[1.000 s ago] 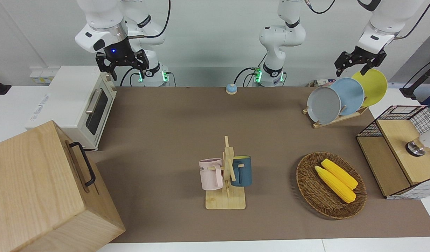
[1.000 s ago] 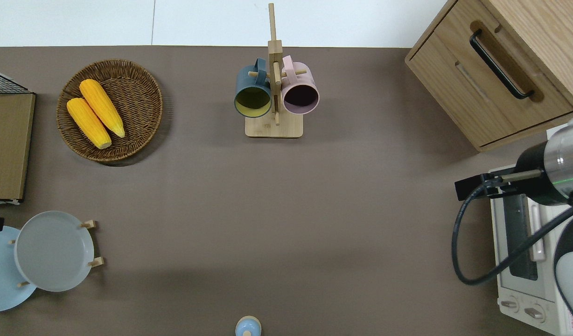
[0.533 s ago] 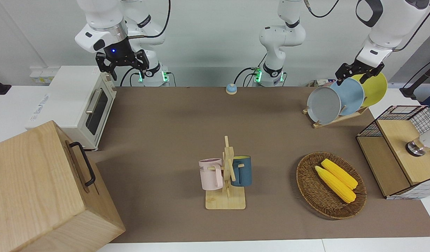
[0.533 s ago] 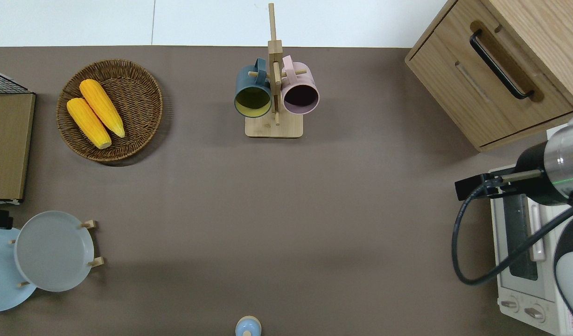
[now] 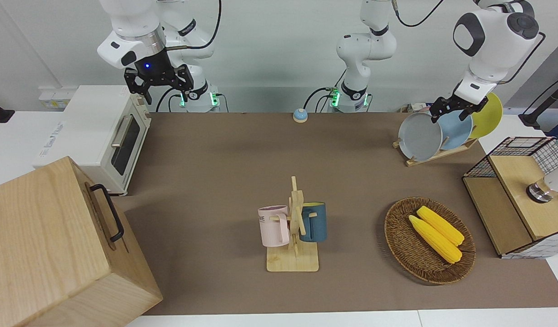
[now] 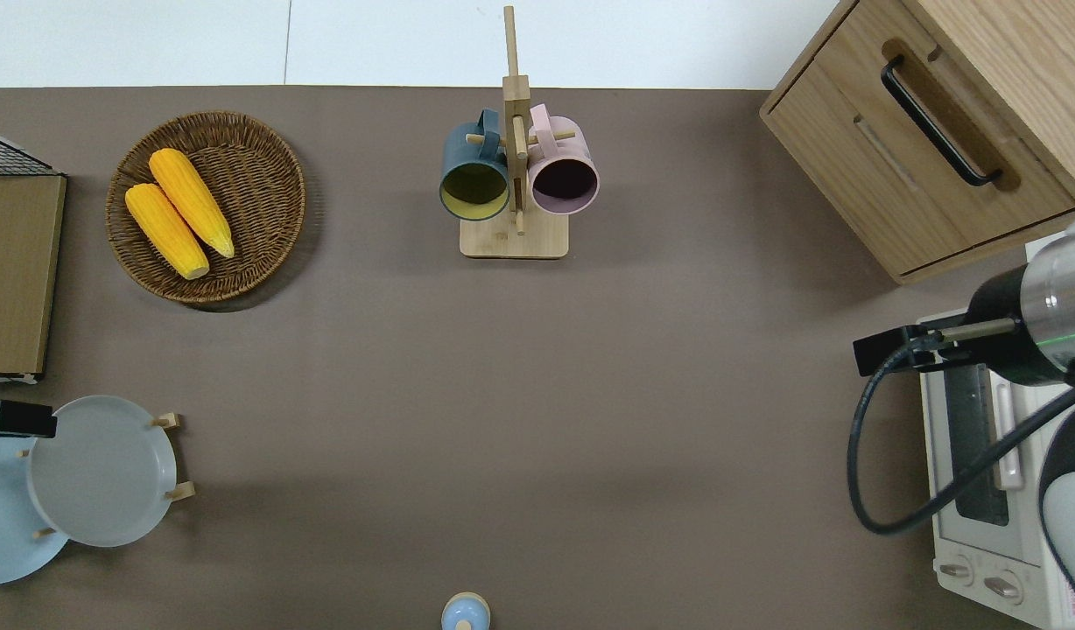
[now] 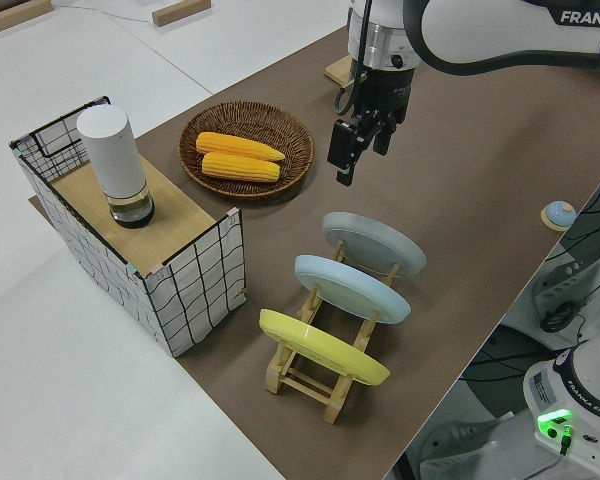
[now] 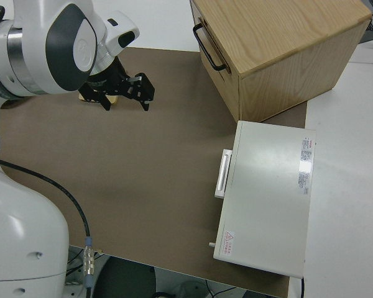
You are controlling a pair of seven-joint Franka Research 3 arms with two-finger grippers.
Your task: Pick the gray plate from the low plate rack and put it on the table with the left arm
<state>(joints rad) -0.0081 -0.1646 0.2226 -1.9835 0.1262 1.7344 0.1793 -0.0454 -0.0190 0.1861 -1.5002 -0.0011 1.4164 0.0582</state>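
left gripper over the rack, gray plate in its slot

the gray plate (image 5: 420, 136) leans in the rack (image 5: 435, 154) at the left arm's end of the table (image 5: 224, 172), in the end slot nearest the table's middle. the blue plate (image 5: 456, 129) stands in the middle slot and the yellow plate (image 5: 488, 113) in the last slot, toward the table's edge. from the side the three plates tilt the same way, rims apart, each propped on the rack's pegs

the left gripper (image 5: 450, 112) is up in the air; in the overhead view only its black tip (image 6: 14, 419) shows, at the gray plate's upper rim where it overlaps the blue plate. in the side view the gripper (image 7: 358, 150) hangs clear of the plates, fingers pointing down with a gap between them, holding nothing

the right arm is parked, its gripper (image 5: 157, 84) spread wide and empty

a wicker basket (image 5: 399, 240) holding two corn cobs (image 5: 438, 231) sits farther from the robots than the rack. a mug tree (image 5: 295, 227) with a pink mug (image 5: 273, 225) and a blue mug (image 5: 314, 221) stands mid-table. a wire crate (image 5: 517, 195) is at the left arm's end, with a white cylinder (image 7: 115, 160) on its wooden top. a toaster oven (image 5: 99, 136) and a wooden cabinet (image 5: 56, 245) are at the right arm's end. a small blue bell (image 5: 300, 115) sits near the arm bases
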